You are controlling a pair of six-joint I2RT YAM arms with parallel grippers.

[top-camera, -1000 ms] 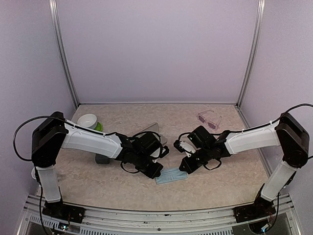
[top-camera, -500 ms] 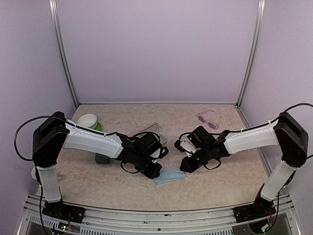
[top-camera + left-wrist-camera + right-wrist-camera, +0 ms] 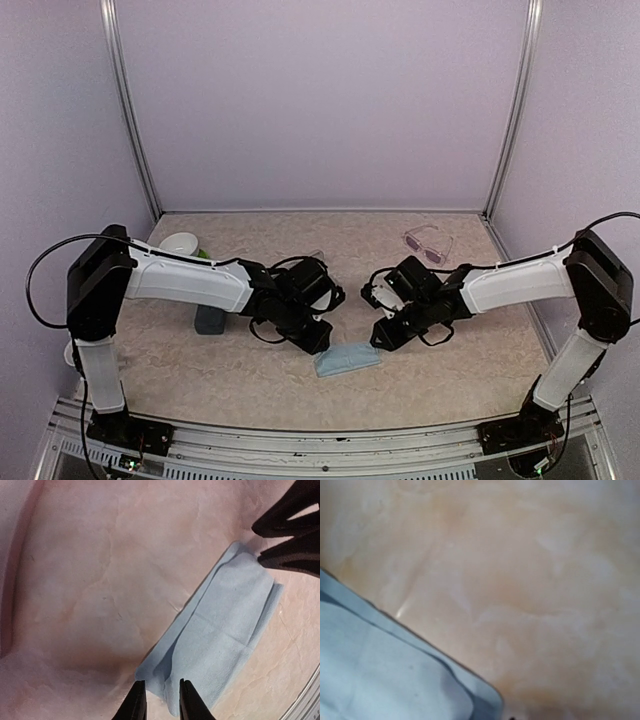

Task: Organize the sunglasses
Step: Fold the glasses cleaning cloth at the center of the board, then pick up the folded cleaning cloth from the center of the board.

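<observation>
Pale blue cloth (image 3: 220, 645) lies folded and flat on the marbled beige table (image 3: 250, 385), between my two arms near the front edge. From the left wrist camera I see the left gripper (image 3: 160, 696) hanging over one end of that cloth. Its fingers are parted only a little and there is nothing between them.

The same view catches the right gripper (image 3: 257, 542) at the cloth's opposite corner. Its dark fingers are also slightly apart and grip nothing, though I cannot tell whether the tips touch the fabric. The right wrist camera is no help here (it gives me a blurred edge of cloth and bare tabletop, and almost none of its own fingers).

The sunglasses (image 3: 428, 243) I can make out are a clear-framed pair with pinkish lenses. They sit toward the far right corner of the table, beyond the right arm and well apart from both grippers.

On the left side, a blue-grey case (image 3: 210, 319) lies just beside the left arm, and a white bowl (image 3: 179, 243) stands farther back.
</observation>
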